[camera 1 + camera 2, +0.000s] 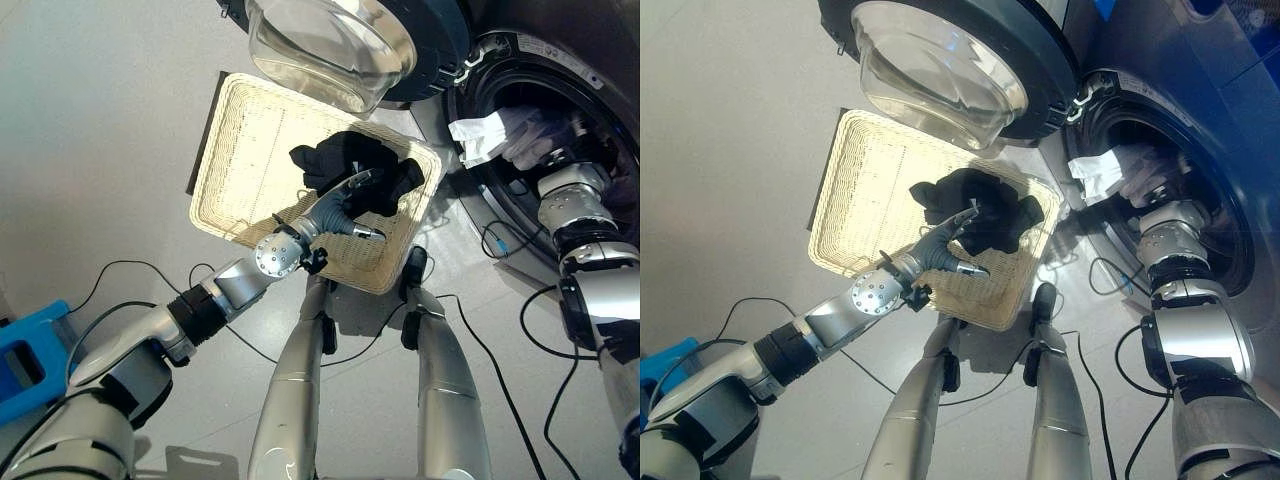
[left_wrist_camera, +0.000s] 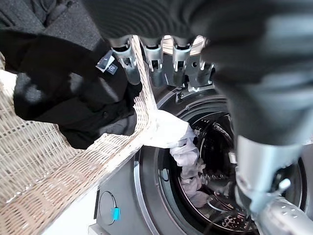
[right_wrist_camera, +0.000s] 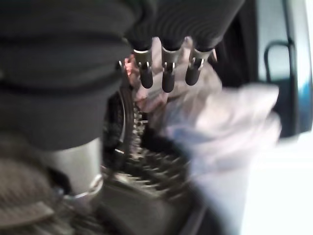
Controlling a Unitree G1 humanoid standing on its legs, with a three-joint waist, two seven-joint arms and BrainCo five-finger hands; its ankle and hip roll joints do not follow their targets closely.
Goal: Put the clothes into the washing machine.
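Note:
A black garment [image 1: 385, 170] lies crumpled in the right half of a pale wicker basket [image 1: 240, 150] on the floor. My left hand [image 1: 335, 212] is over the garment's near edge, open, with its fingers [image 2: 151, 58] above the black cloth and the thumb stretched out beside it. My right arm reaches into the washing machine's drum [image 1: 540, 100]. In there my right hand [image 3: 166, 73] is open, its fingers held straight over pale cloth [image 3: 230, 117]. A white cloth [image 1: 480, 135] hangs over the drum's rim.
The washer's round glass door [image 1: 330, 45] is swung open and hangs over the basket's far edge. A blue object [image 1: 25, 365] sits on the floor at the lower left. Grey floor surrounds the basket.

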